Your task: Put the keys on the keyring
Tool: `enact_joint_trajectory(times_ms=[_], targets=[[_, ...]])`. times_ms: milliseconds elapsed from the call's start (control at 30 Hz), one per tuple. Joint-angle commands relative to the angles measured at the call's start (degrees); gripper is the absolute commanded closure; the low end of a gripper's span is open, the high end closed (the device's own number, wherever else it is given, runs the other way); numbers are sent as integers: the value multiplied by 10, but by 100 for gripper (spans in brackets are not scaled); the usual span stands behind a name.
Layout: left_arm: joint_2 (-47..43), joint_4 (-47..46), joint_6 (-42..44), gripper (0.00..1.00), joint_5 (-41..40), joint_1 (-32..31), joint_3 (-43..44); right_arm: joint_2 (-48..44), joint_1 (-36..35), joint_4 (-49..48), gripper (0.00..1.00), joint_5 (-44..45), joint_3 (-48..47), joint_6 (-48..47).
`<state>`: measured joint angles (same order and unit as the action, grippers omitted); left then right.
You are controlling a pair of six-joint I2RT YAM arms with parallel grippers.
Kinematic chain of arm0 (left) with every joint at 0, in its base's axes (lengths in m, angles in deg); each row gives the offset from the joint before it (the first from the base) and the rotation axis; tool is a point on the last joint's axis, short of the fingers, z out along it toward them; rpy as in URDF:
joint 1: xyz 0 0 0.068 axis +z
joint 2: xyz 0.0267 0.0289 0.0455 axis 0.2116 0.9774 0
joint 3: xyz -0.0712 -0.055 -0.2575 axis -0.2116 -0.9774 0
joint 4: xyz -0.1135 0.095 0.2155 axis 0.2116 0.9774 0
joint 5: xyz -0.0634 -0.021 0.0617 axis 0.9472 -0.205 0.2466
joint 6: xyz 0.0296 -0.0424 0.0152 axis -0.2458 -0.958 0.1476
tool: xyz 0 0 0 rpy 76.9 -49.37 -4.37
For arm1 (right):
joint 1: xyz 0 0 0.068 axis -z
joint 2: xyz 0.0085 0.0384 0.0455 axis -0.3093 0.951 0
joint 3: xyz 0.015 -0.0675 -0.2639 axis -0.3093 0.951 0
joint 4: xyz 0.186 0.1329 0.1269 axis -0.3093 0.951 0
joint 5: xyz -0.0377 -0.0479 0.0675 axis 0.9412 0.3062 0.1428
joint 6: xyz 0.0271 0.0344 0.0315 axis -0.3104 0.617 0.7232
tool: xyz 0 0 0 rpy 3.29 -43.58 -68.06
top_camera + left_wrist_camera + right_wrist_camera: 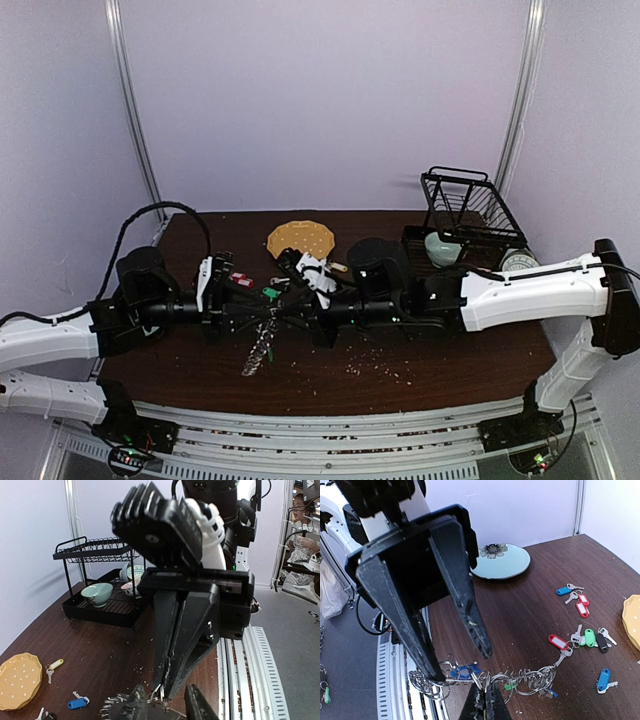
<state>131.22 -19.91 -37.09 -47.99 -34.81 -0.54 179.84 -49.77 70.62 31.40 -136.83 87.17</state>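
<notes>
Right tool (481, 696) on keyring (525, 678); keys (589, 637) beyond

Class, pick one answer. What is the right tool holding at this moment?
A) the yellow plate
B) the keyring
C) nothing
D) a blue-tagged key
B: in the right wrist view, the right tool is shut, with its tips pinched on the wire of the keyring.
</notes>
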Motion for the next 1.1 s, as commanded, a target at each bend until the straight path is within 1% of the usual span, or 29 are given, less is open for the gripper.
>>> enact_joint_trajectory(times_ms=[0,167,233,300,367,433,467,700,800,833,867,900,1000,1067], targets=[[22,14,3,76,1,0,13,-27,-2,-55,100,-16,3,-12],[34,23,17,83,0,0,17,-29,-2,-54,100,-17,4,-17],[28,21,19,89,-10,0,12,-31,-2,-56,100,-17,5,-18],[16,12,20,100,-17,0,4,-33,-2,-59,100,-20,7,-19],[8,6,20,99,-19,0,-3,-37,-2,-62,100,-16,10,-20],[4,10,21,91,-23,0,-5,-40,-2,-60,100,-12,12,-22],[5,13,22,90,-26,0,-4,-41,-2,-60,100,-12,13,-23],[19,35,36,91,-46,0,6,-43,-2,-64,100,-18,12,-23],[15,16,37,94,-40,-1,4,-38,-2,-63,100,-29,9,-21],[17,11,37,93,-32,0,-1,-38,-2,-63,100,-32,8,-21],[21,13,37,87,-28,0,0,-36,-2,-64,100,-36,7,-20],[24,18,38,86,-28,0,3,-34,-2,-65,100,-40,6,-19],[28,19,39,85,-31,0,8,-28,-3,-64,100,-52,1,-19],[26,13,37,87,-32,-1,7,-23,-3,-65,100,-63,-2,-18]])
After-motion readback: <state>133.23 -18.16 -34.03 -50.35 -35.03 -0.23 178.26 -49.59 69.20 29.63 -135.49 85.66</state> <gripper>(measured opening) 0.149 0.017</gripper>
